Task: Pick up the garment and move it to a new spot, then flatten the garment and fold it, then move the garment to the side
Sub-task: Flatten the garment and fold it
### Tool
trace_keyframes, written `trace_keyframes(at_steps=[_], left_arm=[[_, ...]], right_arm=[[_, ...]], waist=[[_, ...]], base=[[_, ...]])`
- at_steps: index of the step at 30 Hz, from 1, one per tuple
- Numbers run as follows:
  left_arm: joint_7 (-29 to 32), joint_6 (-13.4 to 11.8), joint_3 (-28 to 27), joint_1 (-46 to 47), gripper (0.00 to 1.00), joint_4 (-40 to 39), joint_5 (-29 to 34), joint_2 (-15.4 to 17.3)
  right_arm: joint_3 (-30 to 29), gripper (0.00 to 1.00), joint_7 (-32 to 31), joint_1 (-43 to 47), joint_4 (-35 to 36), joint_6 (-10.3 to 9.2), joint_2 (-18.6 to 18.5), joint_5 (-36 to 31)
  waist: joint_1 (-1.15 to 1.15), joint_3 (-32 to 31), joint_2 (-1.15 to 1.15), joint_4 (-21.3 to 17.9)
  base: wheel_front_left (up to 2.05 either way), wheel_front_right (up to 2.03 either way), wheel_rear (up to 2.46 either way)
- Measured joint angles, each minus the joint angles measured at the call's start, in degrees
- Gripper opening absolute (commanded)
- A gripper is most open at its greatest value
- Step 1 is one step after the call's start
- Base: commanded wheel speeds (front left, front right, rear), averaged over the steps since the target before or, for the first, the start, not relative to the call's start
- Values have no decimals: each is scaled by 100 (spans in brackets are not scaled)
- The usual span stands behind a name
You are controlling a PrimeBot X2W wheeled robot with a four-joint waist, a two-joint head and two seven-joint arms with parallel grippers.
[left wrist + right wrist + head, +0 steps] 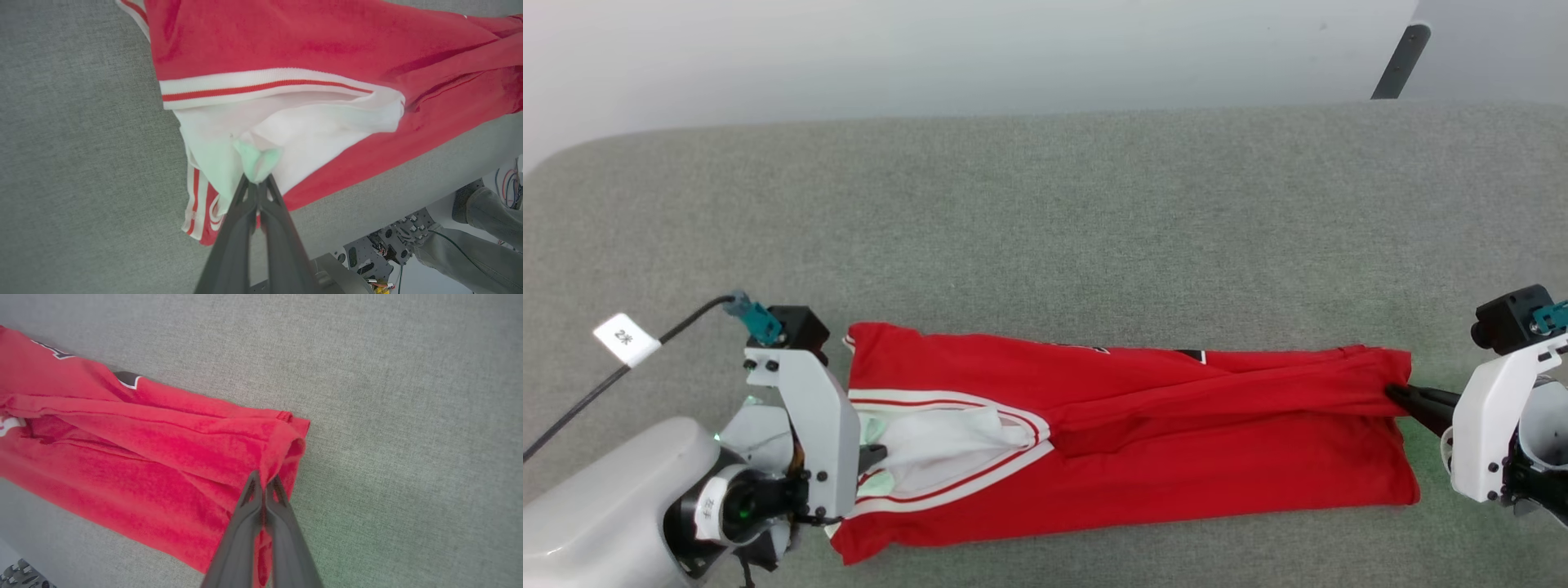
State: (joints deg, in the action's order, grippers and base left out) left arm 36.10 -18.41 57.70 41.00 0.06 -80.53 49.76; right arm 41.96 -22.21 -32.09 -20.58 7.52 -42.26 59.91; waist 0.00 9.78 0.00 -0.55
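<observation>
The garment (1143,433), a red T-shirt with white inner fabric and striped trim, lies stretched sideways across the grey table, folded lengthwise. My left gripper (872,457) is shut on the white inner fabric at the shirt's left end; the left wrist view shows the garment (286,41) with a pinch of white cloth between my left gripper's (257,181) tips. My right gripper (1392,396) is shut on the red hem at the shirt's right end. In the right wrist view the garment (122,457) bunches where my right gripper (264,479) clamps its edge.
The grey fabric table (1045,212) spreads wide behind the shirt. A black cable with a white tag (625,339) runs at the left. A dark table leg (1401,61) shows far right. A person's trouser leg (486,241) stands beyond the table's near edge.
</observation>
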Motion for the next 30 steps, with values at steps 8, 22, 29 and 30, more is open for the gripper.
trace_keyframes(at_steps=[8, 22, 29, 30], left_arm=[[-130, 26, -48, -32, 100, -92, -21, -31], [-461, -35, -190, -333, 100, -443, -55, 263], [-1657, 151, -433, -687, 100, -456, 263, 247], [-1869, 170, -470, -772, 100, -415, 291, 230]], right_arm=[[-330, 100, -337, 231, 158, 0, 67, -156], [-1338, 100, -601, 964, 924, -1, 152, -539], [-2124, 100, -111, 1512, 1199, -1, 546, -1096], [-2223, 100, -56, 1607, 1225, -1, 611, -1151]], waist=[[0, -166, 0, -9], [0, -565, 0, -65], [0, -771, 0, -114], [0, -797, 0, -118]], base=[[0, 0, 0], [0, 0, 0], [0, 0, 0], [0, 0, 0]])
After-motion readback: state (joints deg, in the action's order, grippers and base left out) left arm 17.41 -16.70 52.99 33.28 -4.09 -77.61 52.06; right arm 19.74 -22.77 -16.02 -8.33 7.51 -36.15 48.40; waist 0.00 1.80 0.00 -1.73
